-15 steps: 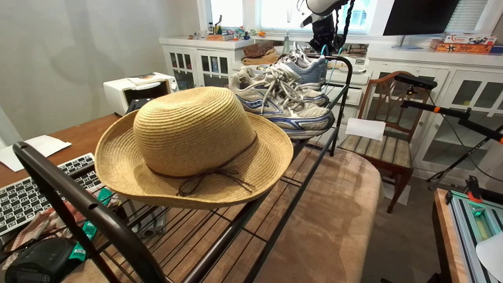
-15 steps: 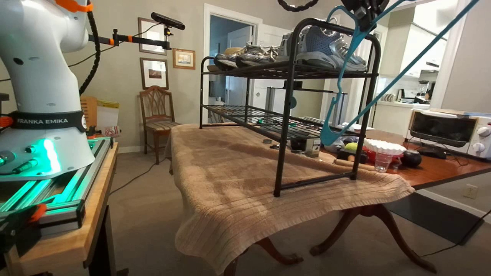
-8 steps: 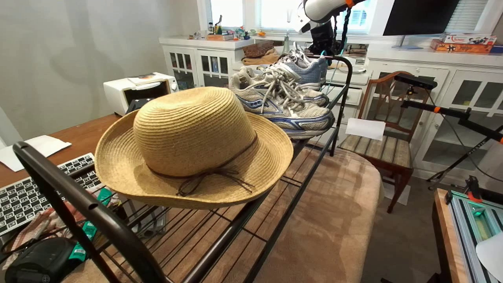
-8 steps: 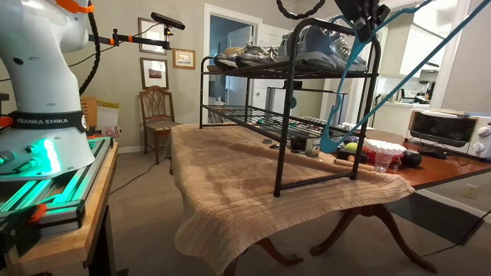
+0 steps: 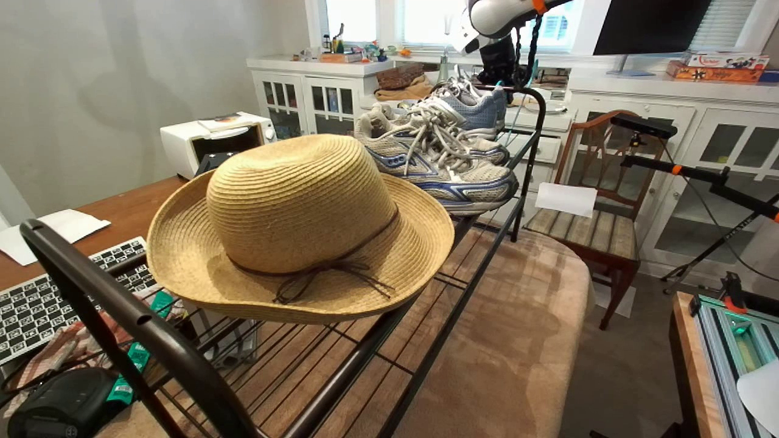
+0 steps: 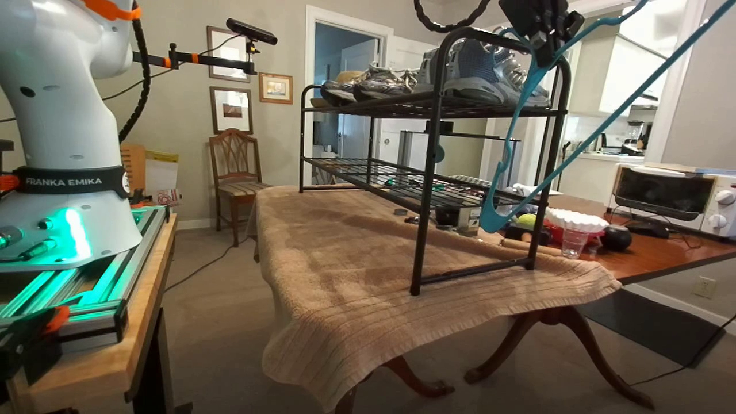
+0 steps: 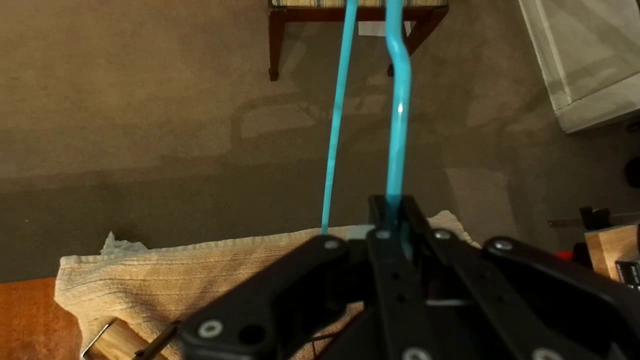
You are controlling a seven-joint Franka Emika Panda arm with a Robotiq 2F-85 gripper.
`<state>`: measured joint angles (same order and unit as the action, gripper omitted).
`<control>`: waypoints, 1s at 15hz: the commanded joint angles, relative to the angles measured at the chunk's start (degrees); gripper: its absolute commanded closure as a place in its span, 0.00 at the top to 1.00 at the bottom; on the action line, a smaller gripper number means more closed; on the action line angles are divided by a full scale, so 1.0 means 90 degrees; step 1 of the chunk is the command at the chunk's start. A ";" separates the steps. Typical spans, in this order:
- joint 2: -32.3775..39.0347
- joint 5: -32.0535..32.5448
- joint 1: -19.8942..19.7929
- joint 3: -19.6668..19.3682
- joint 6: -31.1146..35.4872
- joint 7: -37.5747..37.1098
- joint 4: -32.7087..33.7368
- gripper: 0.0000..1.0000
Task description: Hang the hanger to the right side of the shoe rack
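The teal hanger point(image 6: 530, 85) hangs from my gripper point(image 6: 545, 54) beside the near end of the black shoe rack point(image 6: 427, 190). In the wrist view my gripper point(image 7: 392, 207) is shut on the hanger point(image 7: 398, 125) near its neck; the bars extend away from the jaws. The hook is at the height of the rack's top end rail and is mostly hidden by the rail and gripper. A bit of hook shows by the sneakers in an exterior view, where the gripper point(image 5: 496, 67) is behind the rack point(image 5: 143, 316). I cannot tell whether the hook rests on the rail.
Grey-white sneakers point(image 6: 477, 69) sit on the top shelf close to the end rail. A straw hat point(image 5: 304, 213) lies on the rack's other end. The rack stands on a towel-covered table point(image 6: 345, 247). A toaster oven point(image 6: 661, 190) stands at the back.
My gripper has come down with the hanger, which swings lower beside the rack's end. The hook has sunk from above the top rail to about the rail's level.
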<state>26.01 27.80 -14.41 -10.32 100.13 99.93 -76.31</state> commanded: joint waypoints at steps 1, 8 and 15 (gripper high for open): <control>0.0128 0.0013 0.0030 -0.0007 0.0094 -0.0288 0.0153 0.02; 0.0293 -0.0048 0.0089 0.0041 0.0016 -0.0916 0.0462 0.02; 0.0453 0.0046 0.0131 0.0043 0.0039 -0.1216 0.0661 0.02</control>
<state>28.53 27.71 -13.63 -9.78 100.22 90.47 -72.05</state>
